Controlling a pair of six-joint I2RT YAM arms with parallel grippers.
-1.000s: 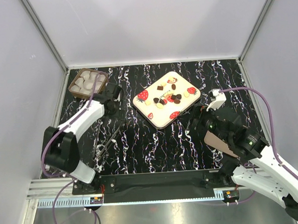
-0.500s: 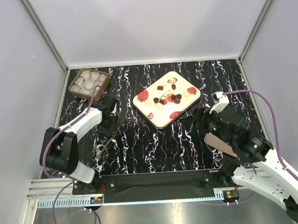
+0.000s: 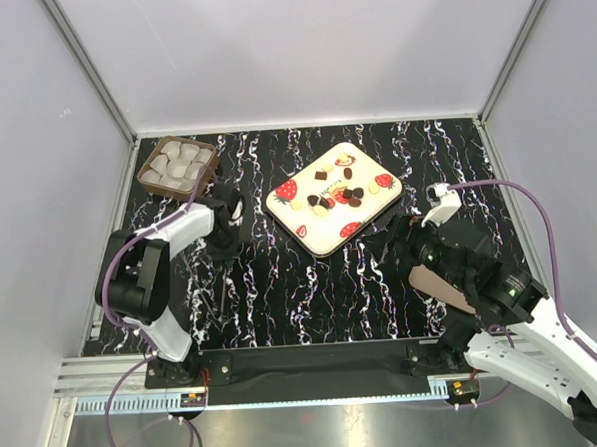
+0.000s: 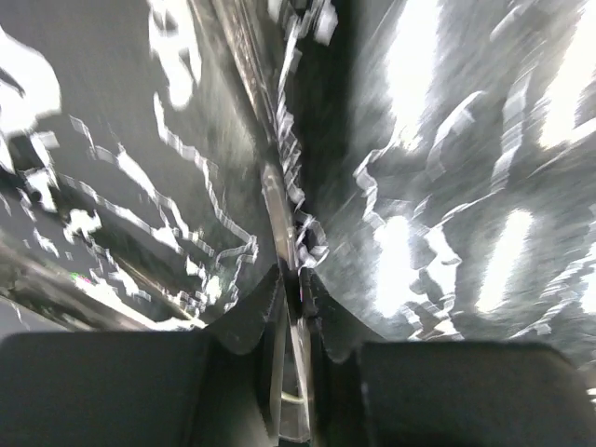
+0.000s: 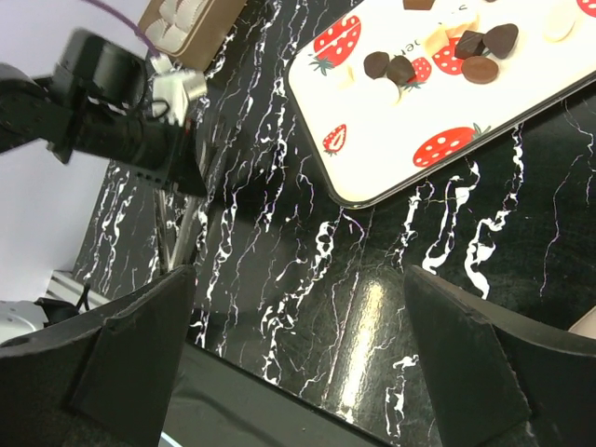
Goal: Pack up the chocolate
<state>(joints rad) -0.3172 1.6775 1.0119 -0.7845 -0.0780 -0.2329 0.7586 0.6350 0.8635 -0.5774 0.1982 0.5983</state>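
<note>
Several small dark, tan and cream pieces of chocolate (image 3: 349, 194) lie on a cream tray printed with strawberries (image 3: 296, 219); the right wrist view shows the chocolate (image 5: 480, 67) on the same tray (image 5: 372, 177). My left gripper (image 3: 224, 247) is down at the table left of the tray. It is shut on a thin pair of metal tongs (image 4: 279, 200) held in the left gripper (image 4: 296, 279). The tongs (image 3: 220, 288) trail toward the near edge. My right gripper (image 5: 298, 279) hangs open over bare table right of the tray, holding nothing.
A brown box (image 3: 178, 165) lined with white paper cups stands at the far left corner. A tan flat piece (image 3: 440, 284) lies under my right arm. The black marbled table (image 3: 312, 293) has grey walls on three sides.
My left gripper came down beside the tray and shut on the tongs, which turned from slanting to pointing at the near edge. The right arm drew back slightly.
</note>
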